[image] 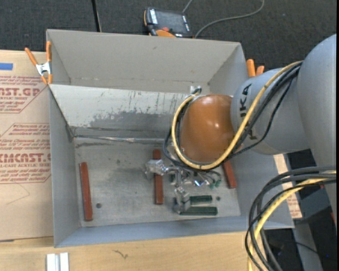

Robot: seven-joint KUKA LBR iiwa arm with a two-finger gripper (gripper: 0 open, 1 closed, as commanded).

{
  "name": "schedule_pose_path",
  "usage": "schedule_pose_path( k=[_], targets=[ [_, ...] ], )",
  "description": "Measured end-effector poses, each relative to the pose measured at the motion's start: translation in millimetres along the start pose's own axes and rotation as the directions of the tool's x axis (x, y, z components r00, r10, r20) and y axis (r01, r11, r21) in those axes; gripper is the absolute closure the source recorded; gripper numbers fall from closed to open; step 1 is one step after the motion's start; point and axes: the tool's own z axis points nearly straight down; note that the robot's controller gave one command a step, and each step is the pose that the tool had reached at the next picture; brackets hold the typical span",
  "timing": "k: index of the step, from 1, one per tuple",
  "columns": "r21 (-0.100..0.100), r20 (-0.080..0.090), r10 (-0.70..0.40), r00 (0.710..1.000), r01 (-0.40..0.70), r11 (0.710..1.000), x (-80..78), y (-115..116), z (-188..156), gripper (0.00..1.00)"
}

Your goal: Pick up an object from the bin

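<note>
The gripper (182,192) sits low near the lower right corner of the bin (121,193), just beside two dark green bars (200,210) and a reddish-brown stick (157,186). Whether it is apart or together cannot be determined. Risk: the crowded neighbours may cause a double pick or a slipping grasp.

We see soft, even light from above: the far wall of the bin (141,61) glows pale, the orange cover (206,127) bears a dull sheen, and shadow lies beneath it.
</note>
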Motion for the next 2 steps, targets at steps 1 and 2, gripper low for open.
schedule_pose_path(
  k=[1, 2],
  targets=[
    [-0.002, 0.0, 0.001, 1.0, -0.001, 1.0, -0.3, 1.0, -0.1, 1.0],
    [0.003, 0.004, -0.404, 0.915, 0.404, 0.915, -22.2, 34.6, -164.4, 1.0]
  ],
)
